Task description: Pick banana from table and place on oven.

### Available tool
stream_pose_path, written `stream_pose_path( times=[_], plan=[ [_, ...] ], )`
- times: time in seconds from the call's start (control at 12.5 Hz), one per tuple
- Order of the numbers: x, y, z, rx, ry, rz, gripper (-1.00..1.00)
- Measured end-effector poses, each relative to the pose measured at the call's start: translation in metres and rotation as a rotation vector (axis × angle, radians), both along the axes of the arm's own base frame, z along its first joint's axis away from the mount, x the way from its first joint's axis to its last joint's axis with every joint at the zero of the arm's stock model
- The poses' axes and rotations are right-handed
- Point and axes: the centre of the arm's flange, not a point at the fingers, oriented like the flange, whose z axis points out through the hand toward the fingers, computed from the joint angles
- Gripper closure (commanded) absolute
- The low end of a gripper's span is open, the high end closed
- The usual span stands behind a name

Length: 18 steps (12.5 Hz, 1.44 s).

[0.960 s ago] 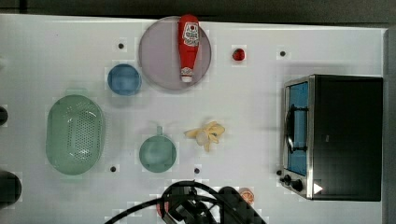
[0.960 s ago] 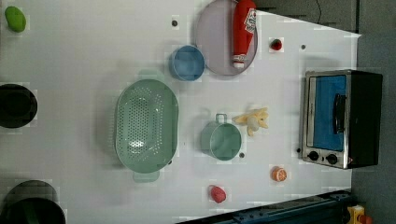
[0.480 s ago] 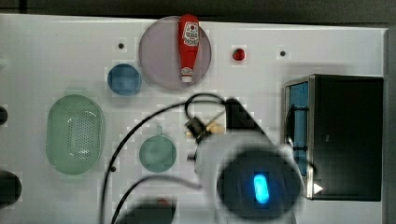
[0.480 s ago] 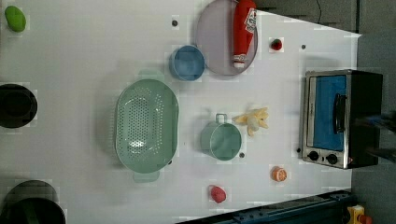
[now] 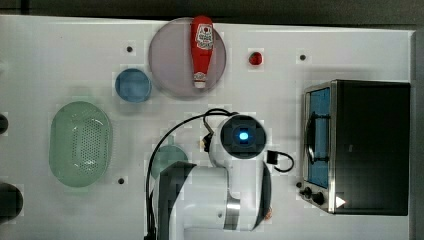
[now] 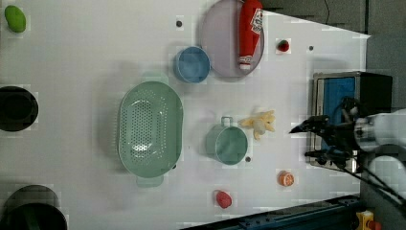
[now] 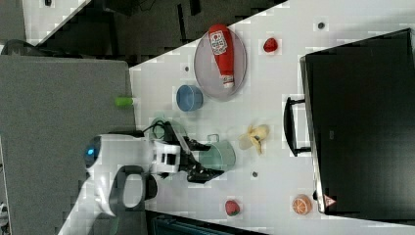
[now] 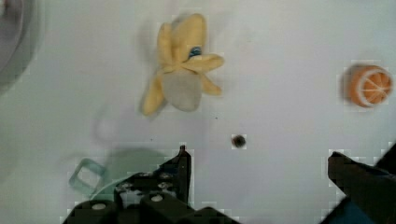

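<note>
The banana [image 6: 261,123] is a small pale yellow peeled fruit lying on the white table [image 6: 86,57], between the teal cup and the oven [image 6: 344,91]. It also lies in the right view [image 7: 254,137] and in the wrist view [image 8: 182,81]. My gripper [image 6: 304,142] hangs open above the table with nothing between its fingers, at the left view's right, in front of the oven door. In the right view the gripper [image 7: 208,159] is over the teal cup. In the top view my wrist [image 5: 243,136] hides the banana. The oven [image 5: 370,145] has a black top.
A teal cup [image 6: 227,143] stands close to the banana. A green colander [image 5: 80,143], a blue bowl [image 5: 133,85] and a plate with a ketchup bottle [image 5: 201,50] lie farther off. An orange slice [image 6: 286,178] and a strawberry [image 6: 223,199] sit near the table edge.
My arm has swung in from the top view's bottom edge to over the banana, and has come into the left view from the left view's right. Nothing on the table moved.
</note>
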Motion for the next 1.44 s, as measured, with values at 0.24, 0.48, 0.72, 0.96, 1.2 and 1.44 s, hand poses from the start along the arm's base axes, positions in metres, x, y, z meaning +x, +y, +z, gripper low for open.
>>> stream_pose_path(
  times=[0.24, 0.48, 0.72, 0.96, 1.2, 1.44],
  plan=[
    [0.016, 0.006, -0.027, -0.016, -0.086, 0.024, -1.0],
    [0.031, -0.002, -0.058, -0.025, -0.179, 0.008, -1.0],
    [0.036, -0.005, -0.123, -0.036, -0.164, 0.014, -1.0],
    [0.016, -0.004, -0.171, -0.024, -0.098, -0.008, -1.0],
    [0.009, -0.008, -0.178, -0.037, -0.117, 0.003, -0.43],
    [0.018, -0.007, -0.171, -0.035, -0.146, 0.009, 0.28]
  ],
)
